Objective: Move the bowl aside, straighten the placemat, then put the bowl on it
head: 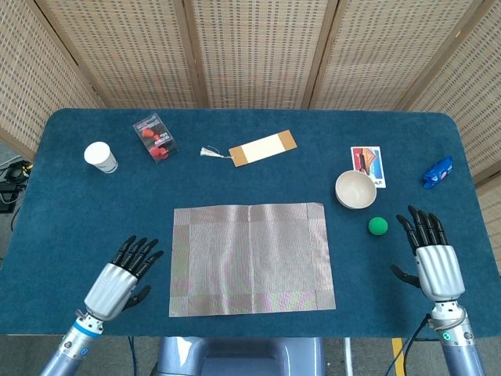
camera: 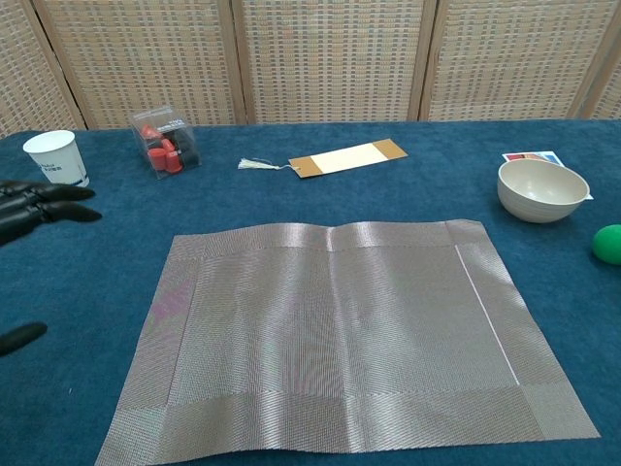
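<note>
Cream bowl (head: pixel 355 189) sits upright right of the flat, silvery placemat (head: pixel 250 258).

One bowl (head: pixel 355 189), one placemat (head: pixel 250 258), one cup (head: pixel 100 157), one green ball (head: pixel 378 226) — two hands (head: pixel 117 276)

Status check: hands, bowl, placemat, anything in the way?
Left hand and right hand open, holding nothing. Placemat flat, squared. Bowl off the mat, on the table to its right. Green ball beside the bowl, nearer the right hand.
</note>
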